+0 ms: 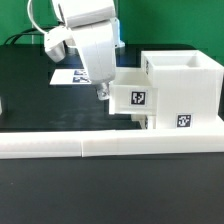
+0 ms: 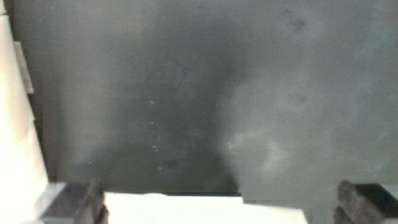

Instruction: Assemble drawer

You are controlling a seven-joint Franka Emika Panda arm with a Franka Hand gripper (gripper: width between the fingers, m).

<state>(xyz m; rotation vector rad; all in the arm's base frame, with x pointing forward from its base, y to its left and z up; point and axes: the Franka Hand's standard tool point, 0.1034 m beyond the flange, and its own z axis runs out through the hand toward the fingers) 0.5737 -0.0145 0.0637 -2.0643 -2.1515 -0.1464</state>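
The drawer's large white housing stands at the exterior view's right, with a square tag low on its front. A smaller white tray with its own tag sticks out of the housing toward the exterior view's left. My gripper hangs at the tray's outer end, its fingertips touching or almost touching it. In the wrist view the gripper has its dark fingers far apart. A white edge of the tray lies between them, with a gap on at least one side. The gripper is open.
A long low white border rail runs along the table's near side in front of the drawer. The marker board lies flat behind my gripper. The table top is black. A white strip shows at one edge of the wrist view.
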